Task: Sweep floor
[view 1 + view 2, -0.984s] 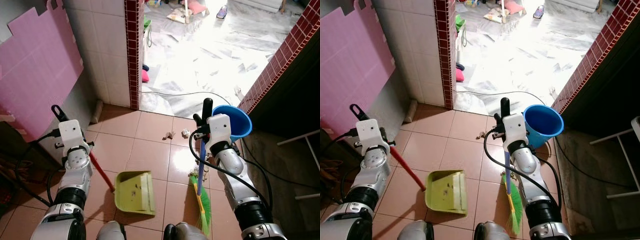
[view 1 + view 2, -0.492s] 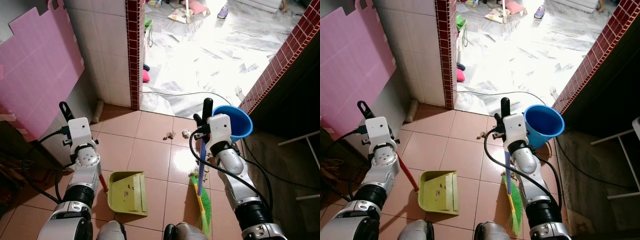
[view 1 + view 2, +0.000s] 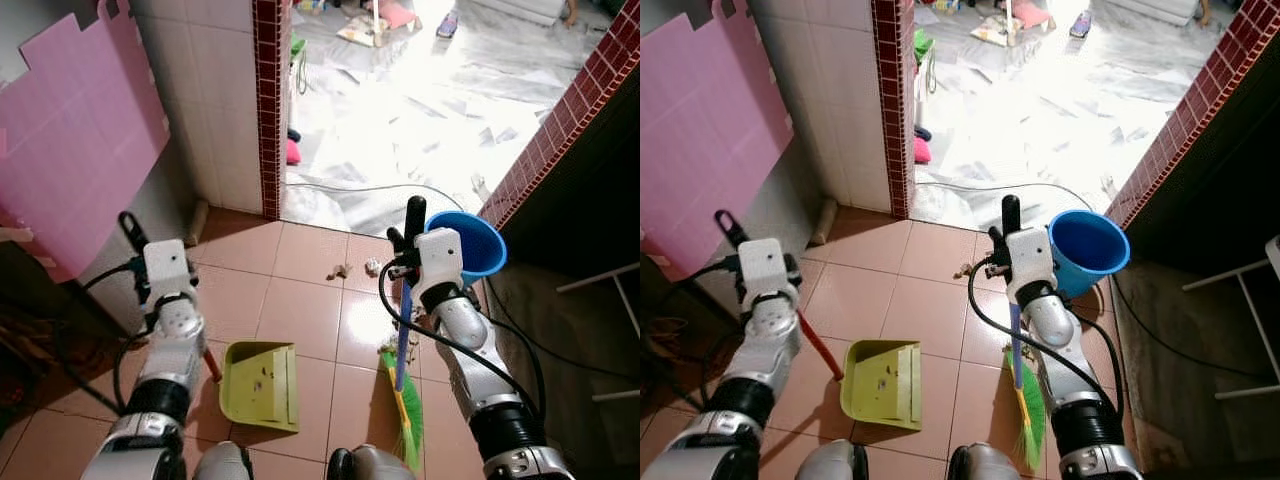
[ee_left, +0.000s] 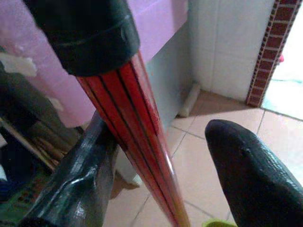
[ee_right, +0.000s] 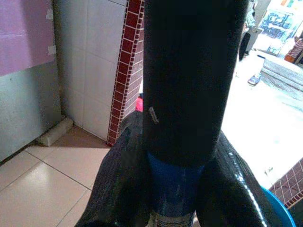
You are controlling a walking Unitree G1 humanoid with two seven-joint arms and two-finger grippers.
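A lime-green dustpan (image 3: 260, 385) rests on the terracotta tiles in front of me. Its red handle (image 3: 210, 365) rises to my left gripper (image 3: 136, 242). In the left wrist view that handle (image 4: 137, 142) runs between the black fingers (image 4: 80, 184), lying against one of them. My right gripper (image 3: 410, 235) is shut on the black grip of a broom. The broom's blue shaft (image 3: 402, 345) drops to green bristles (image 3: 405, 415) on the floor. Small crumpled scraps (image 3: 341, 270) lie on the tiles ahead of the dustpan and by the broom.
A blue bucket (image 3: 470, 245) stands just behind my right gripper. A brick-edged tiled wall (image 3: 265, 100) and a pink panel (image 3: 70, 130) close the left side. A brick wall (image 3: 560, 130) and a white rack (image 3: 610, 330) stand at the right. A cable (image 3: 360, 187) crosses the bright marble doorway.
My left arm has moved right, bringing the red handle more upright, and the dustpan has slid slightly left. The right arm and broom have stayed put.
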